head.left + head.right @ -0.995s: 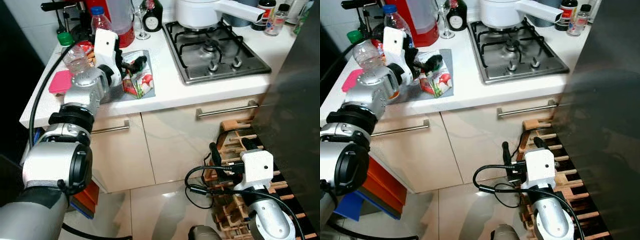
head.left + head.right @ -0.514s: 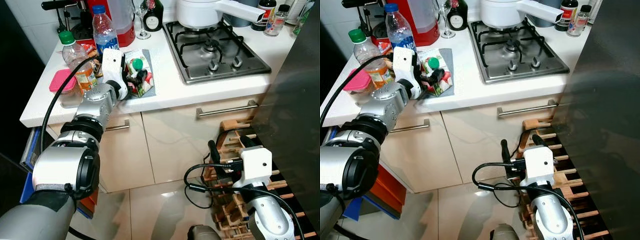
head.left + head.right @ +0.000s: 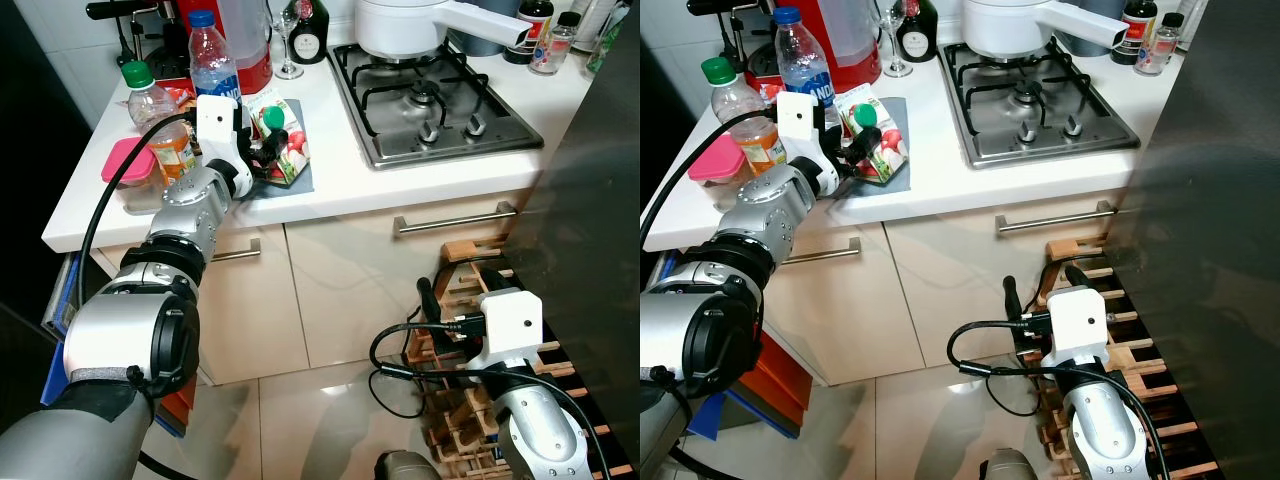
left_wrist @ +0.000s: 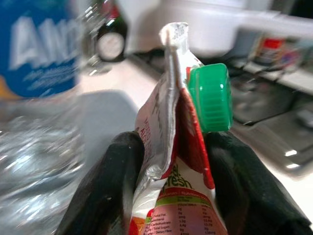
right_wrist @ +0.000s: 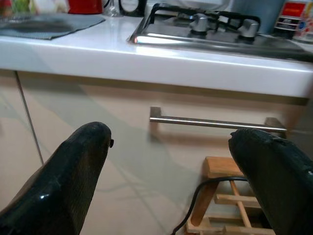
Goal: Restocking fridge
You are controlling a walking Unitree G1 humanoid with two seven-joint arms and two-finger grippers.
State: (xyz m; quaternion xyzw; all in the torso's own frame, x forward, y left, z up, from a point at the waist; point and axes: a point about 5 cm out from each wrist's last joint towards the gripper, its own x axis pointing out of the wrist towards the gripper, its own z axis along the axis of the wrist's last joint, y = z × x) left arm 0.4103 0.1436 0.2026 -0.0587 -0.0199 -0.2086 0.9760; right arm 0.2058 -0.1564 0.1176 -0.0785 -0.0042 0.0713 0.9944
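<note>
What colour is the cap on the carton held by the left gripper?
Green; the cap shows best in the left wrist view.

A stainless steel gas hob (image 3: 435, 100) is set into the white counter (image 3: 345, 170), with a white pot (image 3: 400, 25) on its back burner. Cream cupboard doors with a long metal handle (image 3: 455, 220) stand below. A wooden rack (image 3: 470, 285), perhaps for bottles, sits on the glossy tiled floor (image 3: 310, 420).

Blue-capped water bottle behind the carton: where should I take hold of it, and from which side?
Grip the water bottle around its labelled middle, coming from the counter's front edge, fingers level. It stands upright and round, so the body gives parallel sides. The left gripper is shut on the juice carton; the right gripper, open and low, probably suits.
</note>
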